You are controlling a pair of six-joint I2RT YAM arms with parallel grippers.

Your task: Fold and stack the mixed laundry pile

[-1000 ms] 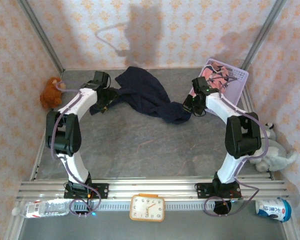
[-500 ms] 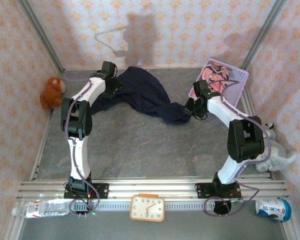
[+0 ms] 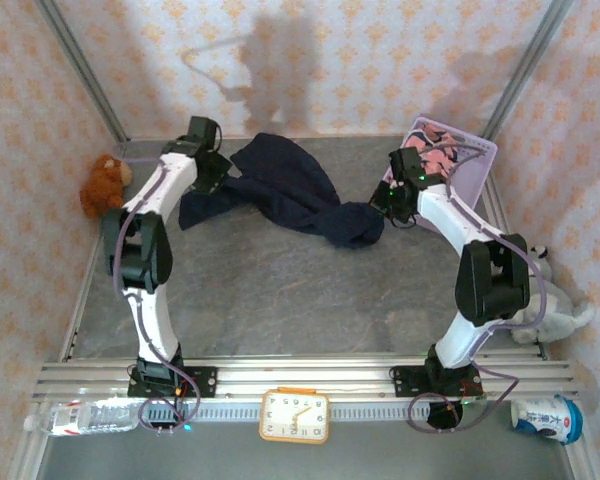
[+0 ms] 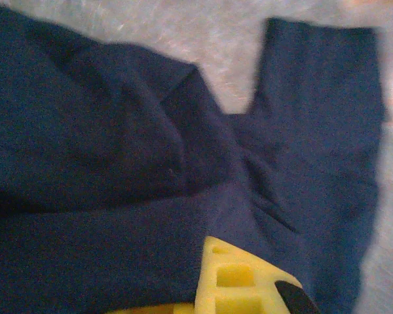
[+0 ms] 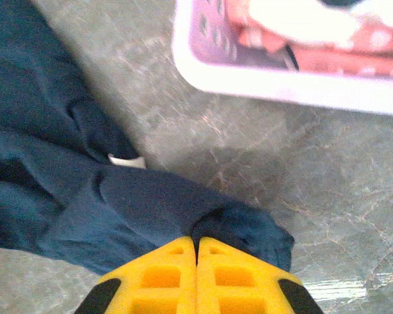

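Item one, the navy garment [image 3: 290, 195]: it is laid out unfolded on the table [image 3: 280, 290], left of the lavender basket [image 3: 477, 172]. Its long axis is run crosswise, straight away from the basket. The near end is bunched into a rounded lump just beside the basket's left corner. The far end is spread as a flat strip, well apart from the basket. A broad lobe is raised toward the back wall at mid-length.

Item two, the pink printed garment [image 3: 432, 156]: it is found crumpled inside the basket, with no clear long axis.

Left gripper [image 3: 216, 178]: it is set at the garment's end farthest from the basket. In the left wrist view, one yellow finger [image 4: 239, 278] is partly covered by navy cloth [image 4: 118, 150], and the jaws are clamped on that cloth.

Right gripper [image 3: 385, 205]: it is placed between the basket and the bunched end. In the right wrist view, the fingertips [image 5: 196, 245] are pressed together against the lump's edge [image 5: 242, 232]. Whether cloth is caught between them cannot be told.
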